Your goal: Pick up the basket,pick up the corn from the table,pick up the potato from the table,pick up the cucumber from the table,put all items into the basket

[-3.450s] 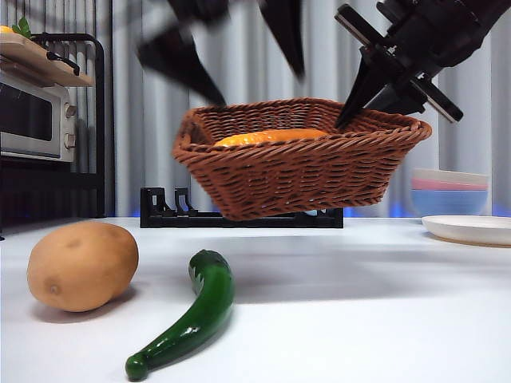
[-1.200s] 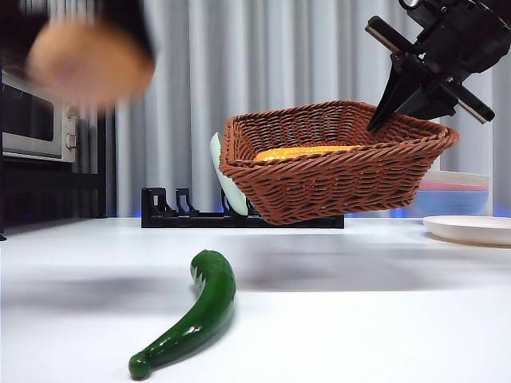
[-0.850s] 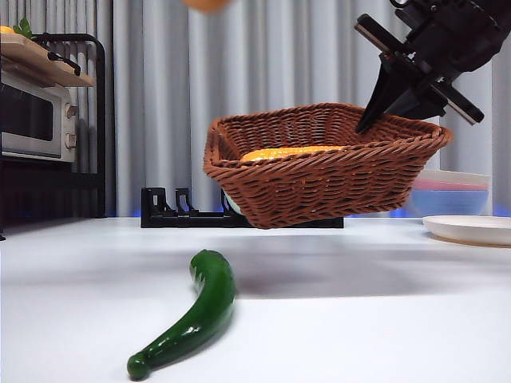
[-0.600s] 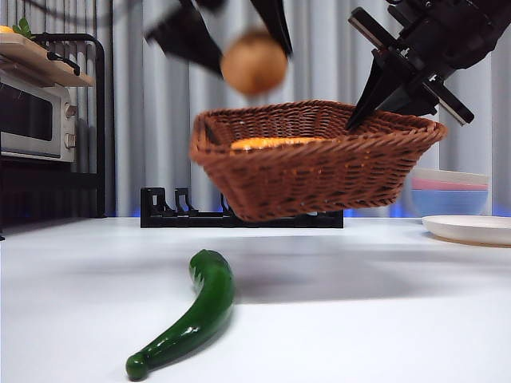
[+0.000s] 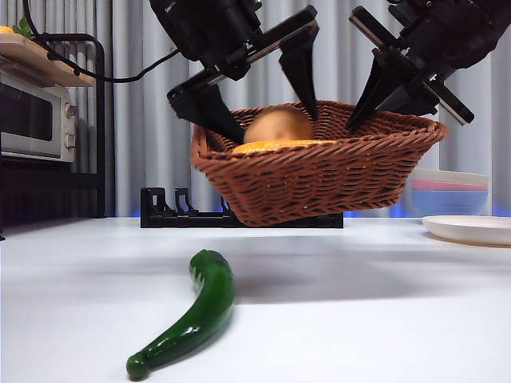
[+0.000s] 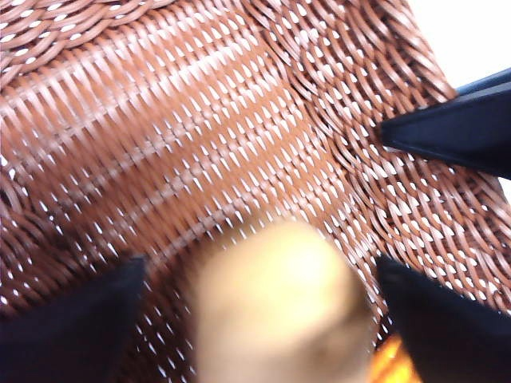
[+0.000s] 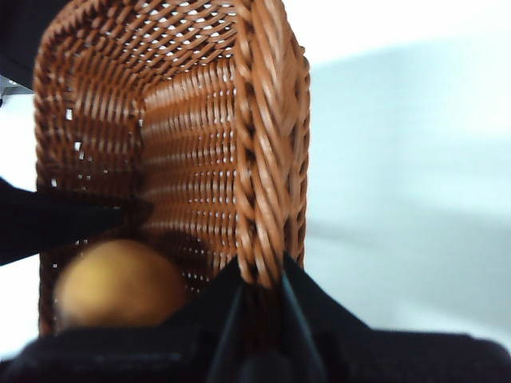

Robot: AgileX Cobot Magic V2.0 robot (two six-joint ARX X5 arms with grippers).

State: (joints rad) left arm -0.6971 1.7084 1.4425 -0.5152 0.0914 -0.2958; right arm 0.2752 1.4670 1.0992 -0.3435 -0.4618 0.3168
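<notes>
1. right hand [image 7: 259,307] pinches the braided rim of the brown woven wicker basket [image 5: 319,171], holding it aloft as a catch.
2. left hand [image 5: 259,100] spread – smooth tan potato [image 5: 278,126] dropping inside.
3. glossy green cucumber [image 5: 188,315] waits on the table [image 5: 383,319].

Potato [image 5: 279,125] in basket [image 5: 319,171]; cucumber [image 5: 192,315] on table [image 5: 383,319].
</notes>
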